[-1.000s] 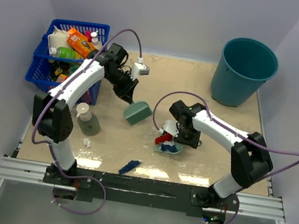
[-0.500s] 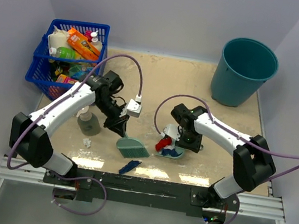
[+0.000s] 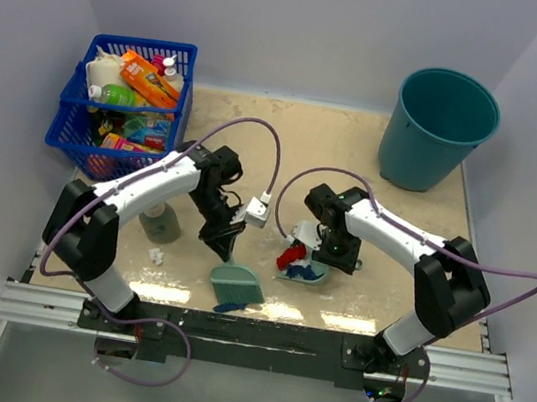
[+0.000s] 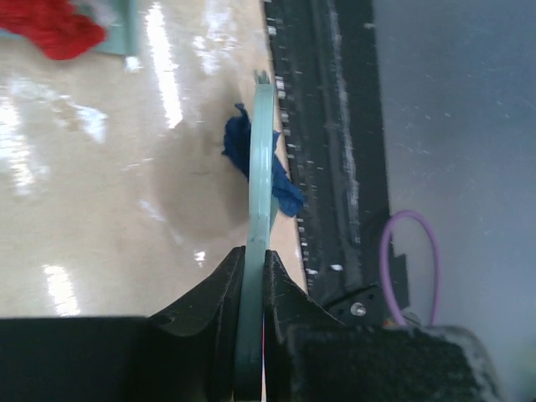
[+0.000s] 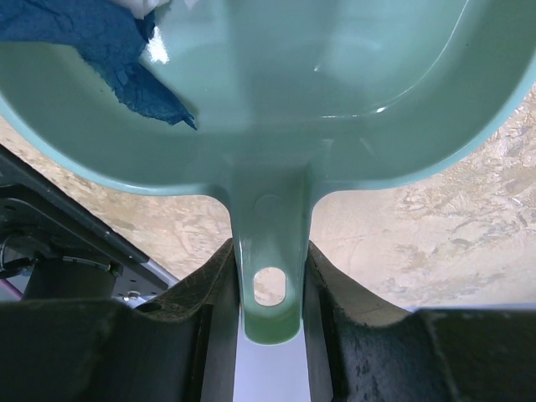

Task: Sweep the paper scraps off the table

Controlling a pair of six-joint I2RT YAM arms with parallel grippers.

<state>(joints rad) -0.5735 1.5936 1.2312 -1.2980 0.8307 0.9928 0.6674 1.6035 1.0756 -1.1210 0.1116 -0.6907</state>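
The sandy surface carries a teal bucket at its far right corner. A blue basket at far left is packed with bottles and packets. The right claw pinches the dustpan by its handle; a navy scrap and a red wad lie in it. The left claw pinches the brush, bristles toward the front rail, over another navy piece lying crosswise beneath it. A white scrap sits further left.

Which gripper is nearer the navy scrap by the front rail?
Left. The left gripper, holding the brush, sits just behind the navy scrap; the right gripper holds the dustpan farther off to the right.
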